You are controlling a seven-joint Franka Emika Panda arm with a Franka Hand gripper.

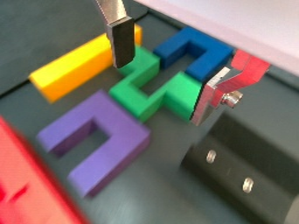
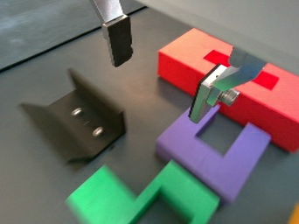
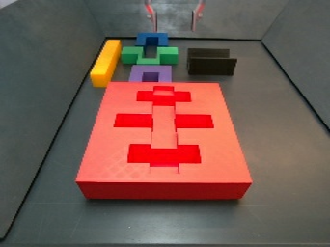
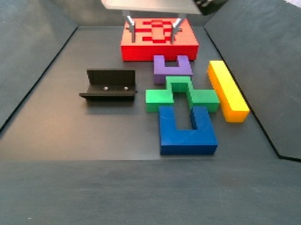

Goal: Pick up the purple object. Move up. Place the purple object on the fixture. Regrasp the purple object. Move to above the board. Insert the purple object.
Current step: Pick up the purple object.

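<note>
Side views: jaws (image 4: 170,29) spread wide, empty, hovering above purple object (image 4: 173,68); fixture (image 4: 111,86) well apart from it.

You have a dark grey matte floor (image 3: 277,145), bare at the edges. Grey side walls (image 4: 35,70) slope up on both flanks. The back wall (image 3: 123,14) appears metallic, streaked with pale reflections. Lighting is even and soft.

gripper (image 1: 170,66) empty, apparently above green block (image 1: 152,87) | purple object (image 1: 96,138) free
</note>
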